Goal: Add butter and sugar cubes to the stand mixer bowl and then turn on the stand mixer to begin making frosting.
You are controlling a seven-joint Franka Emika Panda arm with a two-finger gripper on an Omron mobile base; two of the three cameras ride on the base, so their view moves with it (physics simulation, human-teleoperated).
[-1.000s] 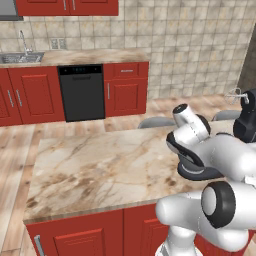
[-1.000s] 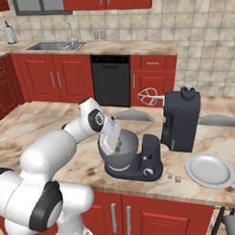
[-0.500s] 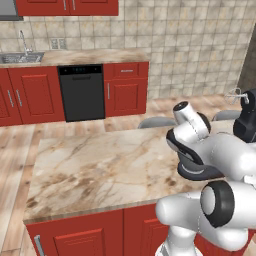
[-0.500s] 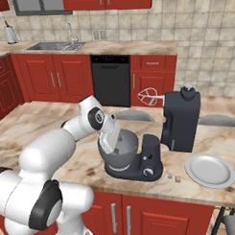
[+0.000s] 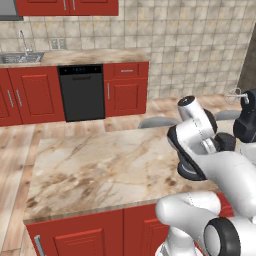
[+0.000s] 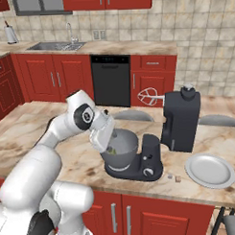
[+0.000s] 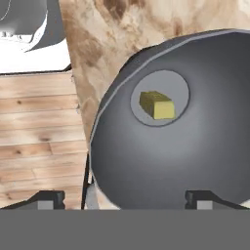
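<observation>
Butter in the bowl, gripper spread wide above it.

No brand, label or writing can be read on anything. In the hand view the gripper (image 7: 124, 197) has its two dark fingertips (image 7: 49, 199) far apart with nothing between them, one at each lower corner, and the yellow butter block (image 7: 157, 105) lies on the flat bottom of the stand mixer bowl (image 7: 161, 161), well beyond and between them. In the right base view the gripper (image 6: 102, 135) hangs tilted over the bowl's near rim; the bowl (image 6: 121, 150) sits on the stand mixer (image 6: 179, 122) base, head tilted back. Two sugar cubes (image 6: 177, 178) lie on the counter (image 6: 53, 136) beside a white plate (image 6: 210, 171).
</observation>
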